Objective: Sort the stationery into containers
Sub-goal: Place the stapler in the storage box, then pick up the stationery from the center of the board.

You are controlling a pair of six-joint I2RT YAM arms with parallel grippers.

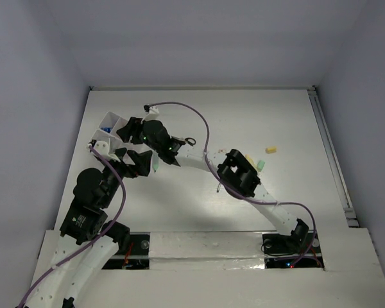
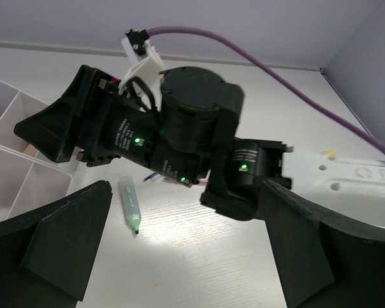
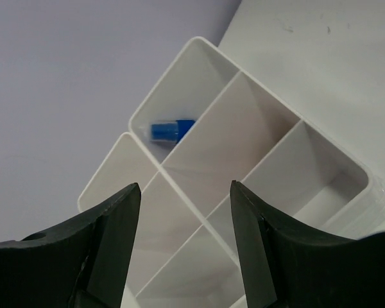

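The white organiser box (image 1: 106, 123) stands at the table's far left, and its divided compartments (image 3: 244, 138) fill the right wrist view. A blue-labelled item (image 3: 171, 130) lies in the far corner compartment. My right gripper (image 3: 185, 192) hangs open just above the dividers, nothing between its fingers. A pale green marker (image 2: 129, 205) lies on the table by the left finger of my open, empty left gripper (image 2: 187, 212). From above, the left gripper (image 1: 136, 163) sits just left of the marker (image 1: 155, 165), close beside the right gripper (image 1: 128, 128).
A black scissors handle (image 1: 190, 141) shows beside the right forearm. Small erasers lie at mid right: a yellow one (image 1: 271, 150) and a green one (image 1: 260, 165). The right arm's wrist (image 2: 179, 128) looms right in front of the left gripper. A purple cable (image 1: 199, 119) arcs overhead.
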